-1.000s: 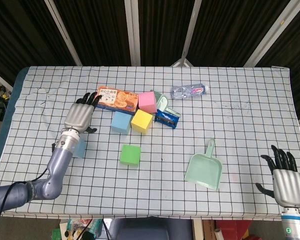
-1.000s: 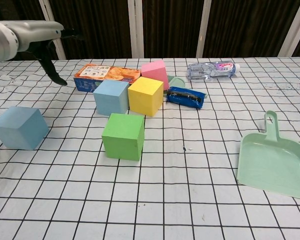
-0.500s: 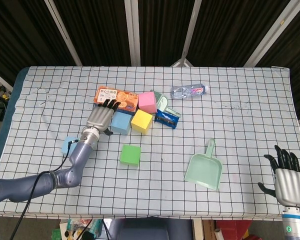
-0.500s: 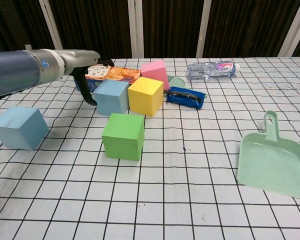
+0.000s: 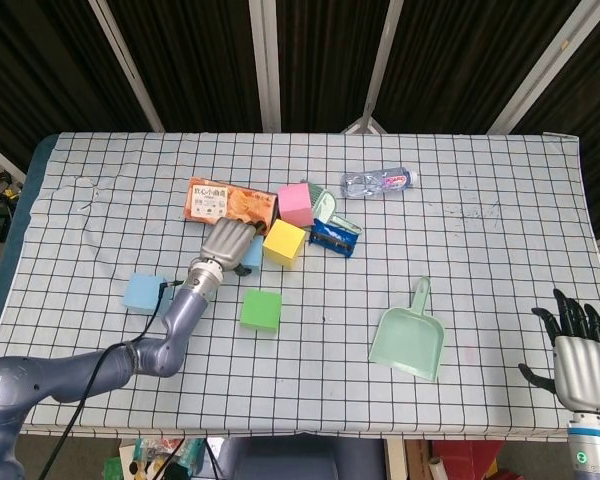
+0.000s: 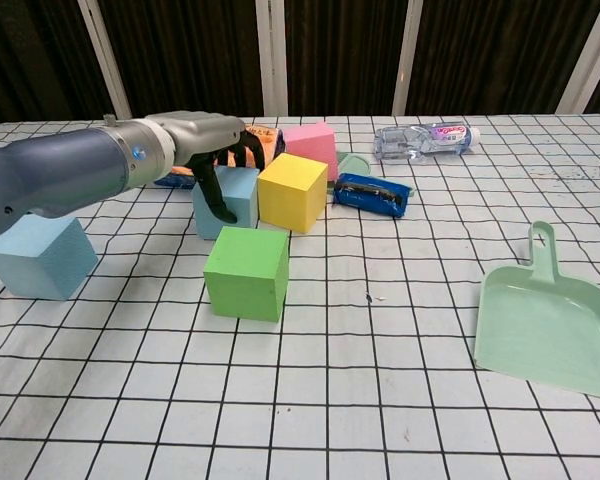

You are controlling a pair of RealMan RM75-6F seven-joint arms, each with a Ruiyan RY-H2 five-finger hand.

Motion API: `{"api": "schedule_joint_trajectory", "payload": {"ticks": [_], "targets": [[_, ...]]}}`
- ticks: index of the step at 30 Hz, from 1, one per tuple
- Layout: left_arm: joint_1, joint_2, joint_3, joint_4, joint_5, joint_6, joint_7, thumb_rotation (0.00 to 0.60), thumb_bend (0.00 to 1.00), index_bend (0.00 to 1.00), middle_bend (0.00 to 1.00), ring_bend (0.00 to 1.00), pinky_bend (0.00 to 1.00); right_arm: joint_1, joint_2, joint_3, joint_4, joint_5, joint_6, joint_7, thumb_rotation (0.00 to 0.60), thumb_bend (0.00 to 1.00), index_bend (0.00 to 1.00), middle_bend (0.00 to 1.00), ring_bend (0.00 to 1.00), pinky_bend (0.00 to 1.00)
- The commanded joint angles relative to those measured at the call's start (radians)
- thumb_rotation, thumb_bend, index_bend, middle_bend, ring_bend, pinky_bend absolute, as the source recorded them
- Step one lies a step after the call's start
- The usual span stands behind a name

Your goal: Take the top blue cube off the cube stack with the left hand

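Note:
My left hand (image 5: 228,243) is closing around a light blue cube (image 6: 238,190) that stands on the table against a yellow cube (image 5: 284,242). In the chest view the left hand (image 6: 215,150) has its thumb hanging in front of that cube's face and its fingers reaching over the far side; no firm grip shows. A second light blue cube (image 5: 145,293) sits alone at the left. A pink cube (image 5: 295,204) stands behind the yellow one, and a green cube (image 5: 261,309) lies in front. My right hand (image 5: 578,355) is open, raised at the right edge.
An orange snack box (image 5: 218,198) lies behind the left hand. A dark blue packet (image 5: 334,236) and a clear bottle (image 5: 377,182) lie right of the cubes. A mint dustpan (image 5: 410,339) rests toward the front right.
My left arm has swung from the table's left side rightward onto the blue cube beside the yellow one. The lone blue cube at the left is now uncovered. The right hand has shifted slightly.

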Motion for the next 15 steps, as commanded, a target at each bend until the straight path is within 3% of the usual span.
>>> {"api": "schedule_joint_trajectory", "payload": {"ticks": [1, 2, 11, 15], "targets": [[0.082, 0.066, 0.037, -0.127, 0.118, 0.172, -0.019, 0.600, 0.39, 0.29, 0.64, 0.53, 0.59, -0.002, 0.003, -0.001, 0.000, -0.005, 0.003, 0.007, 0.600, 0.15, 0.25, 0.00, 0.07, 0.00], [0.109, 0.120, 0.040, -0.149, 0.104, 0.184, -0.017, 0.600, 0.39, 0.29, 0.64, 0.53, 0.59, -0.002, 0.004, -0.002, -0.001, -0.006, 0.003, 0.009, 0.600, 0.15, 0.25, 0.00, 0.07, 0.00], [0.188, 0.309, 0.090, -0.292, 0.152, 0.218, 0.023, 0.600, 0.36, 0.28, 0.59, 0.52, 0.57, -0.003, 0.006, -0.010, -0.009, -0.019, 0.000, 0.014, 0.600, 0.15, 0.25, 0.00, 0.07, 0.00], [0.218, 0.376, 0.119, -0.320, 0.134, 0.196, 0.042, 0.600, 0.26, 0.24, 0.47, 0.43, 0.50, -0.001, 0.003, -0.016, -0.011, -0.028, -0.004, 0.010, 0.600, 0.15, 0.25, 0.00, 0.07, 0.00]]}}
